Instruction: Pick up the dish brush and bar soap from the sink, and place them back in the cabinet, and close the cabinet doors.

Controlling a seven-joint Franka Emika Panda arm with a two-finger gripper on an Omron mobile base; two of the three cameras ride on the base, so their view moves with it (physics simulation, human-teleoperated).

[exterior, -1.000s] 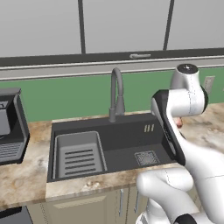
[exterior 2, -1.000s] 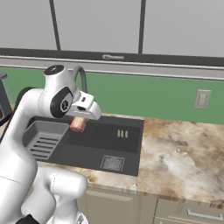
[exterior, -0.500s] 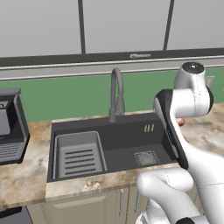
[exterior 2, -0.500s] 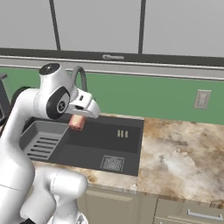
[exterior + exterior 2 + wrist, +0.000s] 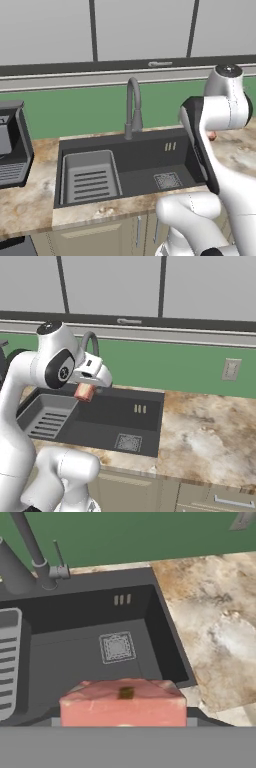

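Left base view: our arm has risen a little over the last second, lifting clear above the sink (image 5: 125, 165); we judge the carry toward the cabinet is beginning.

Right base view: the gripper (image 5: 86, 390) has climbed higher above the basin than before. Its fingers are clamped on the bar soap (image 5: 85, 392), held in the air over the sink's left half.

Hand view: the bar soap (image 5: 123, 708) spans the gap between our fingers, well above the drain grate (image 5: 117, 647). The bench (image 5: 215, 617) lies to the right.

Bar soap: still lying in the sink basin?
No, the bar soap is held in the gripper above the sink, clear of the basin floor.
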